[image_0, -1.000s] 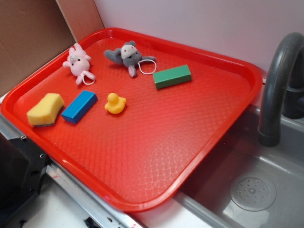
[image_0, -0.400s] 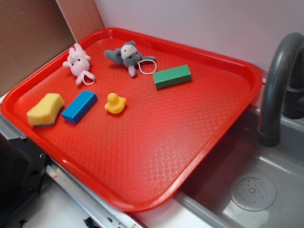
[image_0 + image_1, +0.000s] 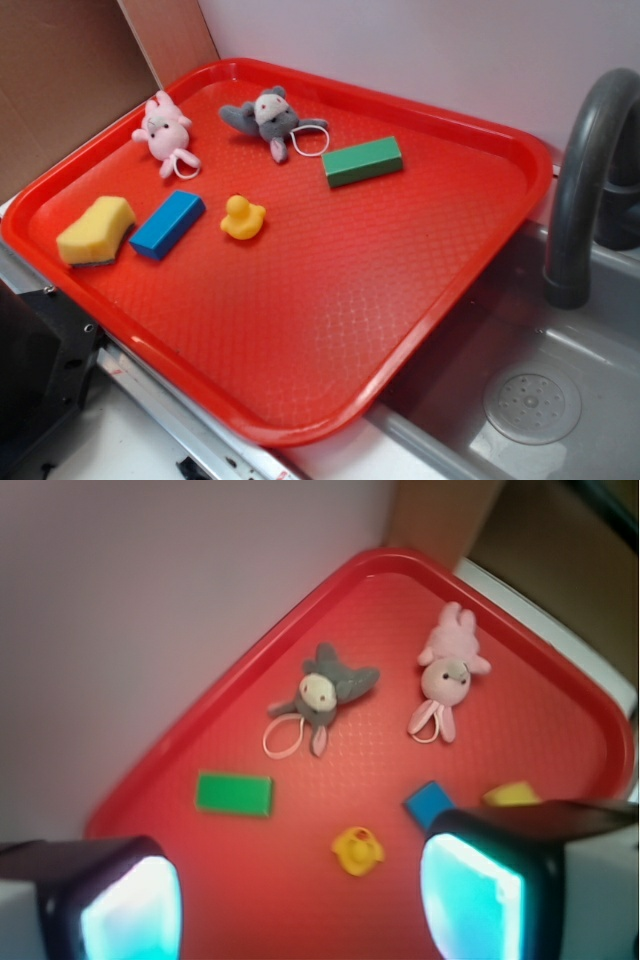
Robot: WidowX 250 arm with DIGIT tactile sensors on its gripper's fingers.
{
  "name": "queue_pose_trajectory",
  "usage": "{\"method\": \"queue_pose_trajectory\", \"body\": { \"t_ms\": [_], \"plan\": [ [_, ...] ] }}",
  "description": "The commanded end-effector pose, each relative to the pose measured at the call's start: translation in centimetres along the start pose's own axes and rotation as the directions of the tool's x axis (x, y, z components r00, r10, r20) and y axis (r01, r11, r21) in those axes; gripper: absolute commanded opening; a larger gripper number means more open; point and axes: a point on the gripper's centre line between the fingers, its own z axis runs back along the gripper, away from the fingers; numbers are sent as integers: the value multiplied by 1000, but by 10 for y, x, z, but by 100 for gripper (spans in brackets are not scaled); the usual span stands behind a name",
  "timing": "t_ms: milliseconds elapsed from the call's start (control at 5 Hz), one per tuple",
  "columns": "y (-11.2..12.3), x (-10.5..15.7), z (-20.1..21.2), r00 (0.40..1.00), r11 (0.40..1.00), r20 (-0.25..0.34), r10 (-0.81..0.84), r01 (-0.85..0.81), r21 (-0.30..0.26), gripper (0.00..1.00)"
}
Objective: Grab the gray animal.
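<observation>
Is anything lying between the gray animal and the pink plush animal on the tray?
No. In both views only bare red tray separates the gray animal from the pink plush animal.

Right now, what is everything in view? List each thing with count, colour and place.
tray: one, red, beside the sink
gray animal: one, gray with white face, tray's far side
pink animal: one, pink, left of the gray one
green block: one, green, right of the gray animal
duck: one, yellow, mid-tray
blue block: one, blue, left of the duck
sponge: one, yellow, tray's left edge
faucet: one, dark gray, over the sink
sink: one, gray, right
hand: one, open, above the tray, holding nothing
</observation>
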Motion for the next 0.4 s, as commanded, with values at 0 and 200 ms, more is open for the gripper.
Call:
{"method": "queue_pose_trajectory", "body": {
  "t_ms": [0,200],
  "plan": [
    [20,33,-23,936,938,100,338,-343,41,100],
    [39,52,-49,928,928,121,352,-363,87,100]
  ]
}}
